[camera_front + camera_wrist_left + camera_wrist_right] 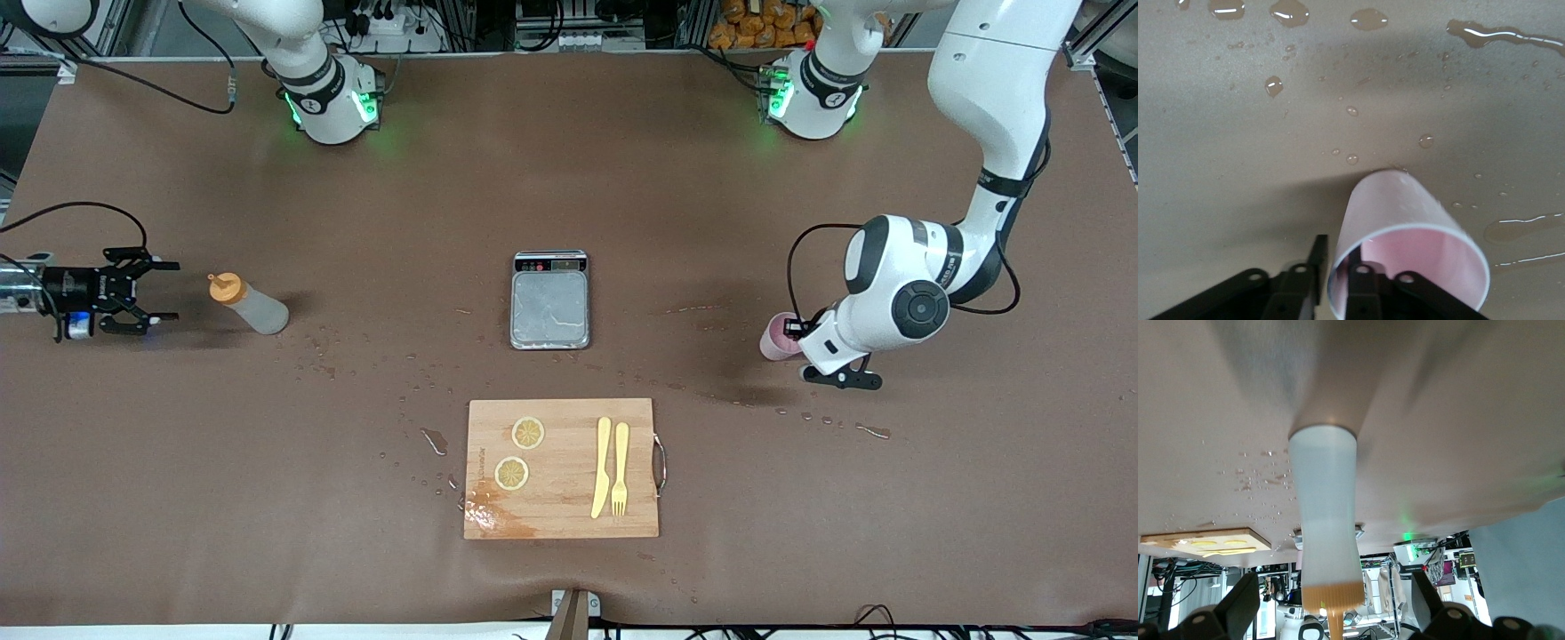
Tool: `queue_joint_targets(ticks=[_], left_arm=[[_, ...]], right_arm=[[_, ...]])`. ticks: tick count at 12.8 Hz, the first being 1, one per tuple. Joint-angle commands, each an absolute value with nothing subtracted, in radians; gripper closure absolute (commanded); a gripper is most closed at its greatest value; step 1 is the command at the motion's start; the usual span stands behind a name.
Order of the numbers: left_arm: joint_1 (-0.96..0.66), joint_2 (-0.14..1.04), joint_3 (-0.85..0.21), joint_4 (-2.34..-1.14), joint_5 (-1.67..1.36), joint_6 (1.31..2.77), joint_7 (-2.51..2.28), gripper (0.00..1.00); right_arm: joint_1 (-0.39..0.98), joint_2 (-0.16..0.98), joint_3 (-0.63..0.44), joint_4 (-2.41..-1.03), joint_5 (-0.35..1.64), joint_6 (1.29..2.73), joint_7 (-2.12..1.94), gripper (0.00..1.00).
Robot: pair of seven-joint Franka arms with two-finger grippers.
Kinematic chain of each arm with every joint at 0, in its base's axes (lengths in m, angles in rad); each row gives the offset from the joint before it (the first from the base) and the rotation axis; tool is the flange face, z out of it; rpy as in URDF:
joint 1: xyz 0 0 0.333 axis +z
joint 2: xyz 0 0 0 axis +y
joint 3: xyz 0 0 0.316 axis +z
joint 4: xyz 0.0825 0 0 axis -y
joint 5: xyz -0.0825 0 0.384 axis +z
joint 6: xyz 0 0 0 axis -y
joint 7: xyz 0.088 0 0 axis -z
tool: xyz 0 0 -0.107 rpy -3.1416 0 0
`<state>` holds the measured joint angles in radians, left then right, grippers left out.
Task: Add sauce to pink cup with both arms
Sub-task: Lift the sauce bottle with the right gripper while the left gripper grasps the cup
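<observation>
Right pincer point(160, 292) spread, level with sauce bottle point(251, 304) standing upright before it; left pincer point(1338, 280) pinching pink cup point(780, 338) wall.

Even overhead light, soft shadows beside objects, glare on spilled droplets point(1368, 19), right wrist view blurred near its edges

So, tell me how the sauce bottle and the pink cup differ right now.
The sauce bottle is whitish with an orange cap; the pink cup is pale pink and open-topped. The bottle sits untouched before the open right gripper; the left gripper straddles the cup's rim. Both rest on the table.
</observation>
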<state>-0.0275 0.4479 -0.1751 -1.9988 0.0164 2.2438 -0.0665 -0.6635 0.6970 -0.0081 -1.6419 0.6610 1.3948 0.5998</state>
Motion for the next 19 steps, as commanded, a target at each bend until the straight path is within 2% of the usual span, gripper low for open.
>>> queue_joint_targets(ticks=[1,6,9,13,19], left_arm=[[-0.028,0.422,-0.173,-1.993,0.037,2.252,-0.064,1.0],[-0.015,0.342,-0.176,-1.979,0.034,2.247,-0.063,1.0],[-0.015,0.289,-0.176,-1.956,0.012,2.231,-0.075,1.0],[-0.035,0.29,-0.221,-1.873,-0.074,2.168,-0.177,1.0],[-0.095,0.324,-0.348,-1.813,-0.074,2.168,-0.475,1.0]], right_arm=[[-0.678,0.728,0.009,-1.644,0.71,1.423,0.594,0.0],[-0.673,0.791,0.009,-1.66,0.762,1.463,0.542,0.0],[-0.658,0.792,0.011,-1.684,0.768,1.476,0.535,0.0],[-0.62,0.784,0.011,-1.733,0.798,1.509,0.519,0.0],[-0.588,0.772,0.014,-1.766,0.801,1.528,0.492,0.0]])
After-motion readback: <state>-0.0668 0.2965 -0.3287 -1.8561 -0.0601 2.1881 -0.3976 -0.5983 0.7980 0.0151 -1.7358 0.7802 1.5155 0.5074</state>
